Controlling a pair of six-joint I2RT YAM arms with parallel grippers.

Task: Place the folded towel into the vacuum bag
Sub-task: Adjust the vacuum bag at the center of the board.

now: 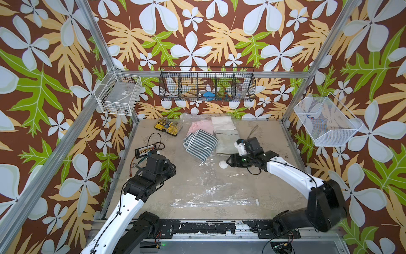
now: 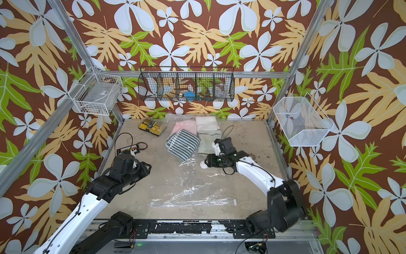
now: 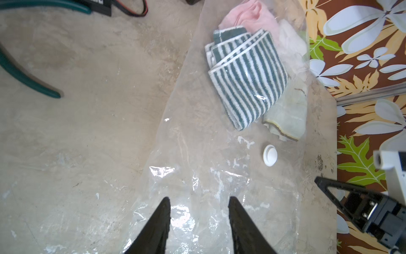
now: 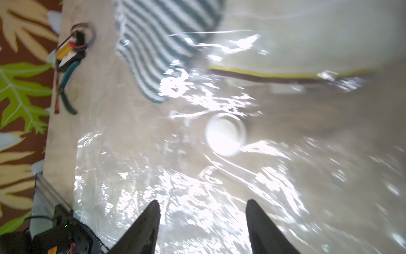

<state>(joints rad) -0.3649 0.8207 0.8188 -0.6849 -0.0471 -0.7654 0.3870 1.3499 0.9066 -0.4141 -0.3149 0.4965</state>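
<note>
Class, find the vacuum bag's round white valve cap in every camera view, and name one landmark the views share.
In a top view: valve cap near the picture's centre, below the striped towel.
In a top view: likewise central, below that towel.
Left wrist: off the towel's corner, beside the pale green cloth.
Right wrist: blurred, mid-picture, near the towel's corner.
Shared landmark: the striped towel.
</note>
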